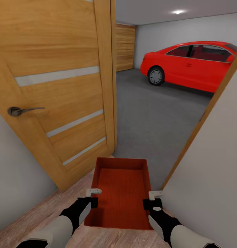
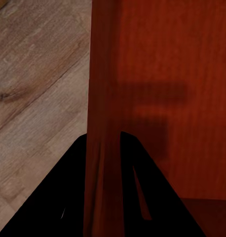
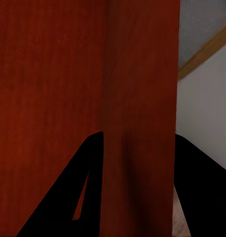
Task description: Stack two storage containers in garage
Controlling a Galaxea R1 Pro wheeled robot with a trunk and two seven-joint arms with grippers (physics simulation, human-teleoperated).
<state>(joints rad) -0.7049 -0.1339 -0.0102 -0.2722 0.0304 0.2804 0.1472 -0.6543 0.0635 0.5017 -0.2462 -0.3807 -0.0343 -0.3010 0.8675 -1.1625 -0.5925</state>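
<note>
One orange-red storage container (image 1: 121,193) hangs level in front of me, carried between both arms, its far end toward the doorway. My left gripper (image 1: 93,197) is shut on its left wall (image 2: 103,98), one finger on each side. On the opposite wall (image 3: 137,98) my right gripper (image 1: 153,200) is shut the same way. In the left wrist view my left gripper (image 2: 103,197) straddles the wall, and my right gripper (image 3: 137,197) does so in the right wrist view. The garage's grey concrete floor (image 1: 149,117) begins just beyond the container.
An orange-wood door (image 1: 56,86) with pale slits and a lever handle (image 1: 18,111) stands open at my left. A white wall (image 1: 208,179) with a wood jamb closes the right side. A red car (image 1: 194,63) is parked at the far right. Light wood planks (image 1: 63,206) lie under me.
</note>
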